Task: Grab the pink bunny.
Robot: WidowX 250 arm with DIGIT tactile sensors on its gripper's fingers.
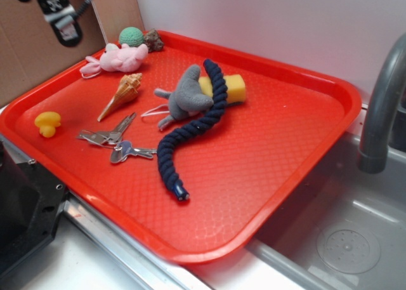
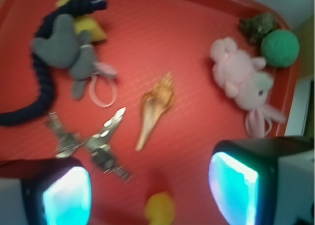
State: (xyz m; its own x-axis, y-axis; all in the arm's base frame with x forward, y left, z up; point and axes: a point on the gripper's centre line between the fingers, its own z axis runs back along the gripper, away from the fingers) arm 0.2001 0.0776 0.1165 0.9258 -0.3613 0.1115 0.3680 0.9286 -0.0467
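Nearest the wrist camera are the two fingers [image 2: 66, 198] of the tool [image 2: 147, 195], glowing teal at the bottom edge and spread wide apart with nothing between them. In the exterior view the tool [image 1: 60, 14] hangs high above the far left corner of the red tray [image 1: 285, 169], well clear of everything on it.

The pink bunny [image 1: 120, 58] lies on that tray near the same far left corner, just beside a green ball [image 1: 131, 35] and a small brown lump [image 1: 153, 40]. In the wrist view the pink bunny [image 2: 241, 80] sits ahead of the right-hand finger and off to that side, not between the fingers. Its long axis runs diagonally, from its rounded pale body toward the ears and white string loop, which point back at the right finger.

So the coming move turns on a shift toward that side and a drop, likely with a turn of the wrist so the fingers close across the body and not along it. The green ball [image 2: 279, 48] crowds the far side, so there is little room there.

The rest lies apart from the target: a shell [image 2: 156, 109], keys [image 2: 93, 141], a yellow duck [image 2: 160, 208], and a grey plush [image 2: 69, 52] tangled with a navy rope [image 2: 39, 87].
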